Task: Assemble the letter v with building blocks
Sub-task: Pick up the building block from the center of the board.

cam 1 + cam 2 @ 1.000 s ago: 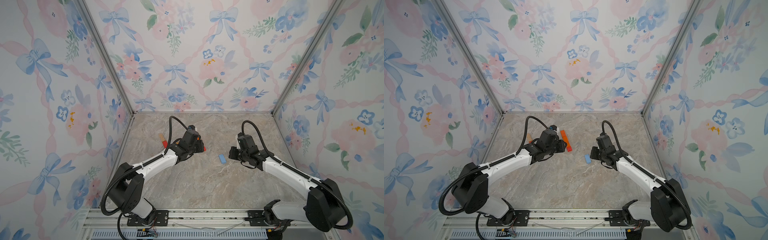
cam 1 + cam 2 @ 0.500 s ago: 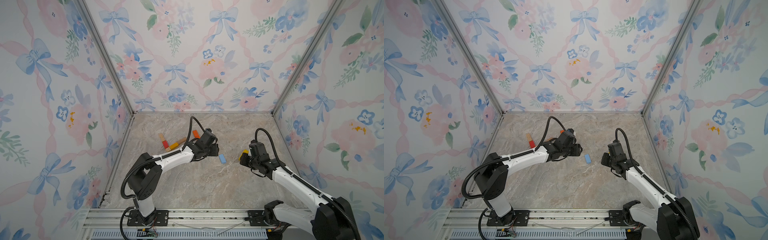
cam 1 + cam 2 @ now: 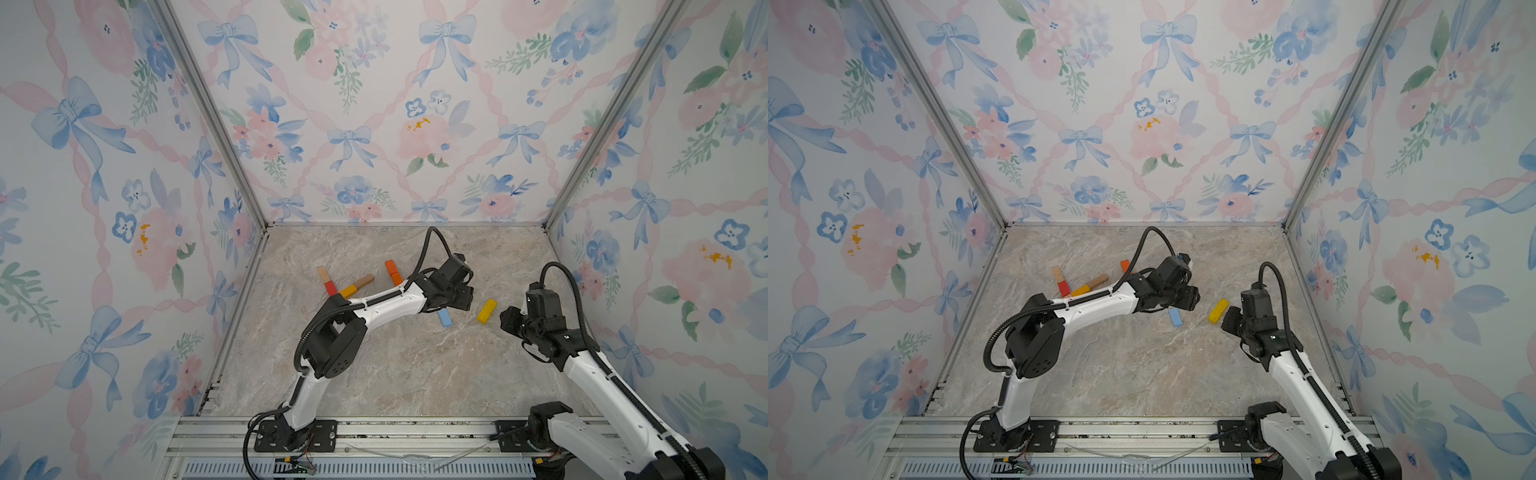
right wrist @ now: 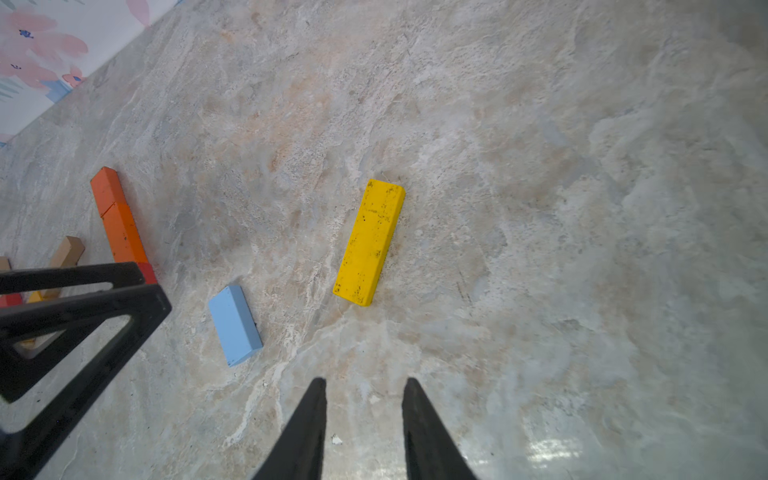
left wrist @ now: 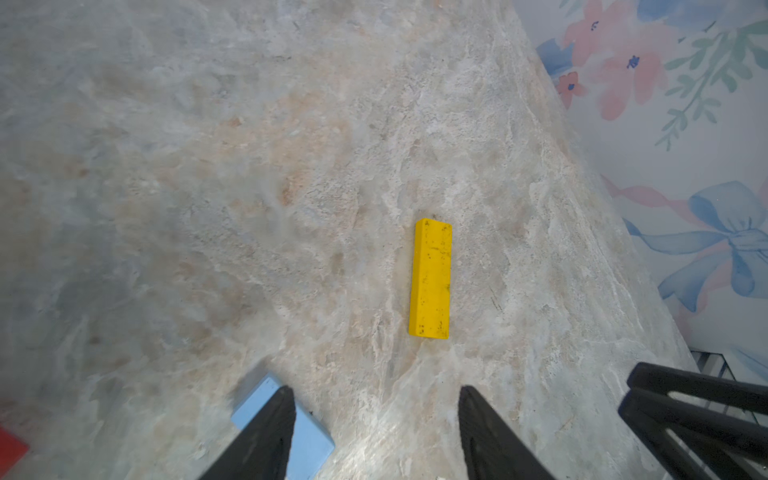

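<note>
A yellow bar block [image 3: 486, 311] [image 4: 369, 243] lies flat on the marble floor between my two grippers, touched by neither. Just left of it lies a light blue block [image 3: 444, 318] [image 4: 235, 325]. My left gripper [image 3: 462, 300] [image 5: 377, 390] hovers over the blue block, open and empty, and one finger [image 5: 266, 432] overlaps the block [image 5: 311, 440] in the left wrist view. My right gripper [image 3: 509, 320] [image 4: 365, 380] is open by a narrow gap with nothing in it, just short of the yellow bar [image 5: 430, 278].
Further back left lie two orange blocks [image 3: 392, 272] end to end, a wood and red pair [image 3: 326, 280], and a yellow and wood pair [image 3: 357, 286]. The right wall [image 3: 590, 291] stands close behind my right arm.
My left arm swung right from the block cluster to the blue block and opened. My right gripper pulled back to the right and opened, leaving the yellow bar on the floor.
</note>
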You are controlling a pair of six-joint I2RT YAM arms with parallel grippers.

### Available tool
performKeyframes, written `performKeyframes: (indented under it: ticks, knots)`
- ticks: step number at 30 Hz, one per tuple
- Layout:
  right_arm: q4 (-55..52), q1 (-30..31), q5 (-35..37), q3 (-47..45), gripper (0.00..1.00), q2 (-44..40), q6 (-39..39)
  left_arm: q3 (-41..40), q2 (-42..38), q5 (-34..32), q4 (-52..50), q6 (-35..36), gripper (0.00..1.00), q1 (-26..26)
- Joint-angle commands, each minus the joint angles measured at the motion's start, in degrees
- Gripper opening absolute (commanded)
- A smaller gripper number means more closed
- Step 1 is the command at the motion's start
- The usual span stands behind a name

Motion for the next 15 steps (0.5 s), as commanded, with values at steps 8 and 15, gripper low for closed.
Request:
performKeyframes:
  ticks: [8, 15]
  knots:
    - [-5.02, -5.79, -2.3, -2.63, 0.39, -8.31, -1.88, 13.6, 13.87, 4.33, -2.52, 12.82, 0.67, -1.61]
    - [-7.21, -8.33, -2.66, -2.94, 0.42, -13.0, -2.66, 20.16, 20.56, 5.39, -2.52, 15.73, 0.65, -2.97]
